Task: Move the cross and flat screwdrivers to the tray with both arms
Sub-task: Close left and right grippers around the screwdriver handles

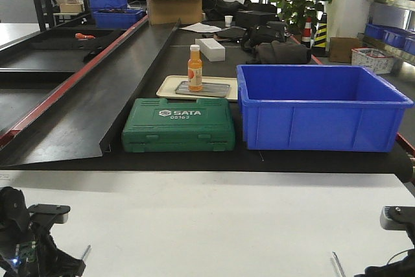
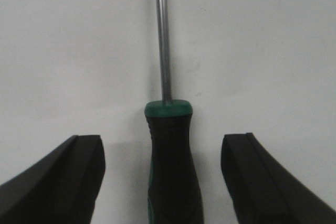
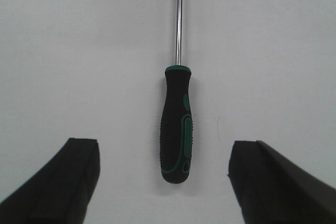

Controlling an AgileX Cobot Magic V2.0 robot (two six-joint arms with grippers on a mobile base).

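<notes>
I've left jaws wide astride one screwdriver [image 2: 170, 153], right jaws wide but still short of the other screwdriver [image 3: 177, 129], both lying ungrasped on the counter [image 3: 79, 51].

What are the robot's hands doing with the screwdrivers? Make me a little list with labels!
left gripper: open, holding nothing
left screwdriver: lying on the white table between the jaws, untouched, tip out of view
right gripper: open, holding nothing
right screwdriver: flat tip, lying on the table beyond the jaws, untouched
picked up yet: no
</notes>
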